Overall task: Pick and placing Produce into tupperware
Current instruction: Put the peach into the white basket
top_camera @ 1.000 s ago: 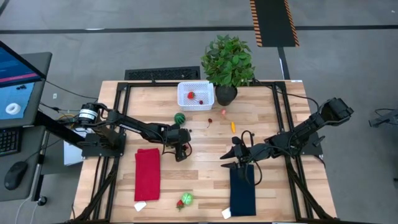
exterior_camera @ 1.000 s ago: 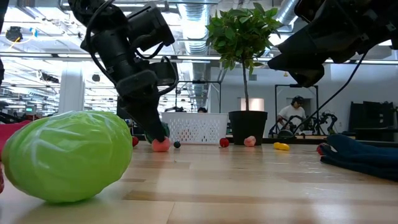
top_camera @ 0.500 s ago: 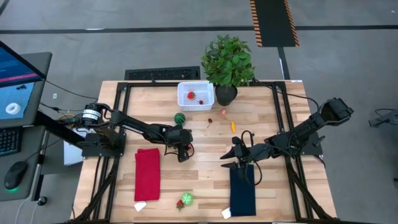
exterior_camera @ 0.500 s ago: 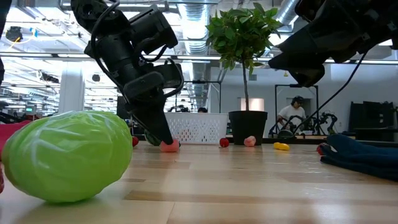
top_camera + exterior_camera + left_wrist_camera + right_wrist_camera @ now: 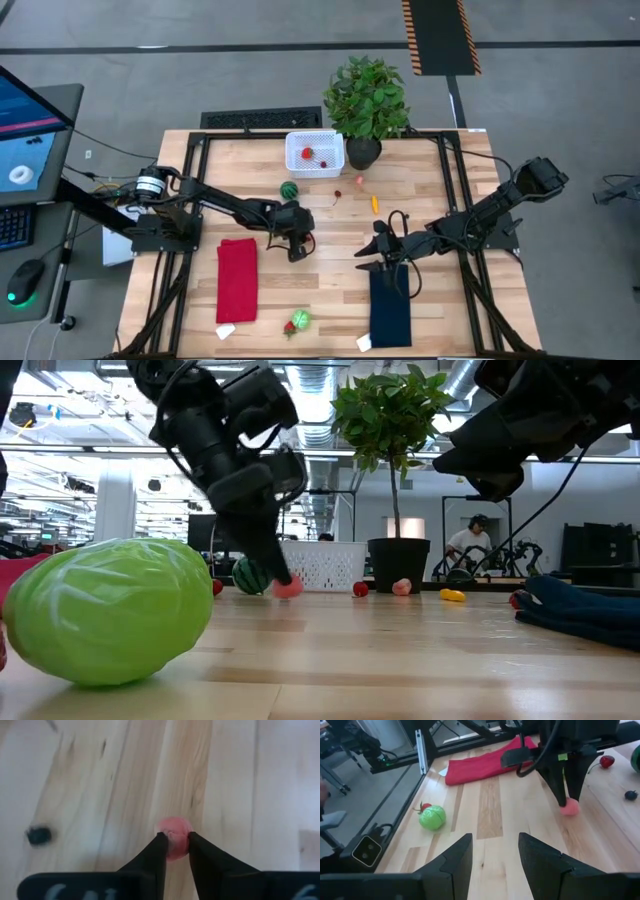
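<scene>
My left gripper (image 5: 294,247) stands at mid-table, pointing down, shut on a small pink produce piece (image 5: 172,827); the same piece shows in the low view (image 5: 288,588). My right gripper (image 5: 375,250) waits open above the far end of a blue cloth (image 5: 390,305). The white mesh tupperware (image 5: 314,153) stands at the table's far edge with red pieces inside. The striped watermelon ball (image 5: 289,190) lies between it and my left gripper. A cherry (image 5: 337,194), a pink piece (image 5: 359,181) and an orange piece (image 5: 375,203) lie on the wood near the basket. My left gripper pinches the pink piece's sides (image 5: 170,840) between its two fingertips (image 5: 159,845), coming from above and pointing down. The piece sits at the fingers' free ends, at table level or barely above it; I cannot tell which.
A green cabbage with a red strawberry (image 5: 299,320) lies near the table's near edge. A red cloth (image 5: 237,280) lies left of my left gripper. A small dark berry (image 5: 38,835) sits close by. The potted plant (image 5: 366,100) stands beside the basket.
My left gripper has moved a little toward the table's right, and the pink piece has gone with it. In the low view the watermelon ball now shows from behind the gripper.
</scene>
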Robot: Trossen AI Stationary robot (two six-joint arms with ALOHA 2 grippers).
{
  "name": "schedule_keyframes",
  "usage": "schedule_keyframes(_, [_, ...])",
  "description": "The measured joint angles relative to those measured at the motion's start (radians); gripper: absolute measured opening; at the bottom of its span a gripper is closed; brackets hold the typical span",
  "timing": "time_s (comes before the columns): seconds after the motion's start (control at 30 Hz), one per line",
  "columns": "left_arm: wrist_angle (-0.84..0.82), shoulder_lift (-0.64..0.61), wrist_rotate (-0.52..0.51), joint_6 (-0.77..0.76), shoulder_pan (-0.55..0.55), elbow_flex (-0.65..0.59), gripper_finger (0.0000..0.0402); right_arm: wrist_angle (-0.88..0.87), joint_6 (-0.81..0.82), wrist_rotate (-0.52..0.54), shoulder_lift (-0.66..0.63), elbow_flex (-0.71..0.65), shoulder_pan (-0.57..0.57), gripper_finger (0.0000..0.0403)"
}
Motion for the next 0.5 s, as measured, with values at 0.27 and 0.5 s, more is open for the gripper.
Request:
schedule_keyframes(0.27, [-0.094,-0.001,-0.047,0.060,0.006,0.082,0.0057,-0.012,0.002,0.000,0.000,0.000,0.000,0.0182])
schedule_keyframes(0.5, [-0.232,-0.002,-0.190,0.121,0.019,0.178,0.0057,-0.013,0.010,0.000,0.000,0.000,0.000,0.0182])
